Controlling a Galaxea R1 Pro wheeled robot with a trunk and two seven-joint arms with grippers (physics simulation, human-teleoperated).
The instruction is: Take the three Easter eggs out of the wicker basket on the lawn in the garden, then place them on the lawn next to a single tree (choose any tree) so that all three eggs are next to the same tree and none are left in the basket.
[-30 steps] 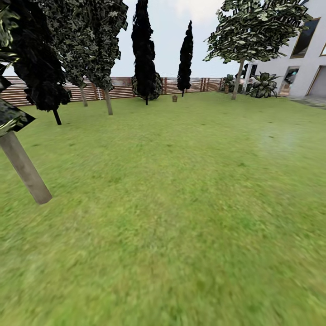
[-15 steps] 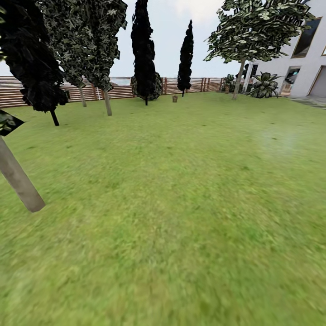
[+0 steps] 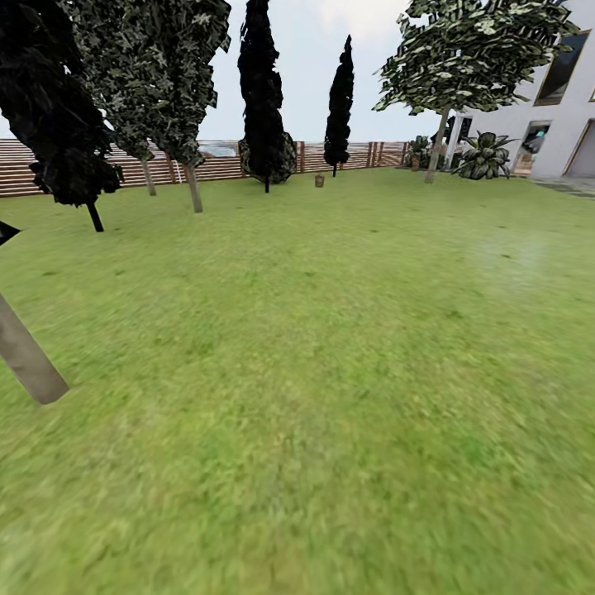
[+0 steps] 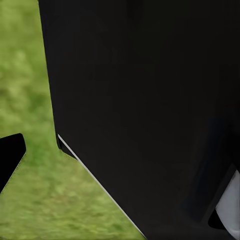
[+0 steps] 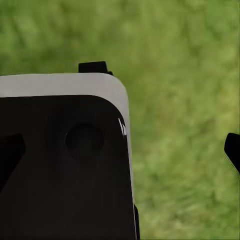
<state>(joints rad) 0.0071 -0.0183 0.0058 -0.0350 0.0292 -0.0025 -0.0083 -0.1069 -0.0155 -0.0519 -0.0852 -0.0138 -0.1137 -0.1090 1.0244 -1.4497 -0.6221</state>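
Far across the lawn (image 3: pixel 330 347), in the head view, a tiny brown wicker basket (image 3: pixel 319 179) stands on the grass before the fence. The eggs are too small to make out at this distance. A thick grey-brown tree trunk (image 3: pixel 26 359) leans at the near left. Another leafy tree (image 3: pixel 435 149) stands at the far right by the house. In the left wrist view my left gripper (image 4: pixel 120 160) hangs over grass beside my dark body, one fingertip (image 4: pixel 10 157) at the picture's edge. My right gripper (image 5: pixel 120 150) is open over grass, holding nothing.
A brown slatted fence (image 3: pixel 215 161) closes the garden's far side. Dark columnar trees (image 3: pixel 263 91) and two thin-trunked leafy trees (image 3: pixel 192 188) stand before it. A white house (image 3: pixel 570 107) and a palm-like plant (image 3: pixel 481 157) are at the right. Open grass stretches ahead.
The near part of the head picture has shifted: the near left trunk has slid left and down toward the edge, so the camera has moved forward. The far basket and trees hold their places.
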